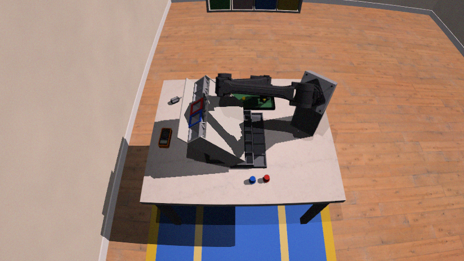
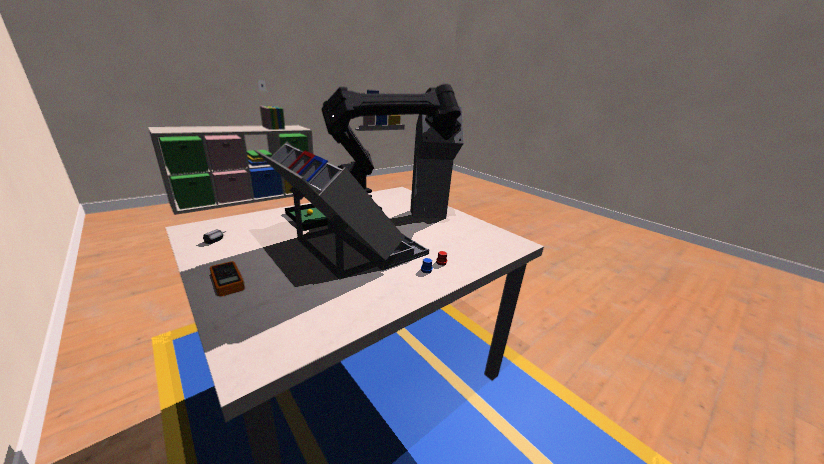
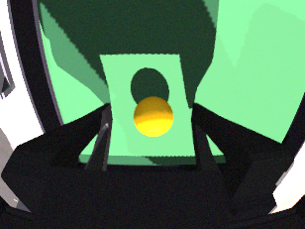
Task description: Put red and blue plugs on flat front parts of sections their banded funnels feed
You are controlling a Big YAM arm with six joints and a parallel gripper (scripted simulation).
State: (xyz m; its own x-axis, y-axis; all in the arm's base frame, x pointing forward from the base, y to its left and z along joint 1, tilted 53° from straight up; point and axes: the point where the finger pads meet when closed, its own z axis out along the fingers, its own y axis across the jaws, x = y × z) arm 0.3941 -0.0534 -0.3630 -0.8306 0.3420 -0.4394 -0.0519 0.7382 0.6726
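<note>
My gripper (image 3: 152, 111) is open, low over the green marble tray (image 1: 238, 105) (image 3: 253, 88). A yellow marble (image 3: 153, 117) shows between its fingertips, not gripped; I cannot tell the exact height gap. The arm hides the gripper in the top view. The red plug (image 1: 266, 178) (image 2: 442, 257) and blue plug (image 1: 252, 179) (image 2: 426, 265) stand upright side by side near the table's front edge. The red-banded funnel (image 1: 196, 112) and blue-banded funnel (image 1: 195, 124) are neighbours atop the sloping cover (image 1: 223, 121). The sectioned catch tray (image 1: 266, 145) lies at its foot; I see no marble there. The pipes are hidden.
The arm's base column (image 1: 306, 121) (image 2: 431, 184) stands at the table's right. An orange meter (image 1: 165, 137) (image 2: 226, 278) and a small grey motor-like part (image 1: 174, 99) (image 2: 213, 235) lie left of the funnel stand. The raised stand is beside the marble tray.
</note>
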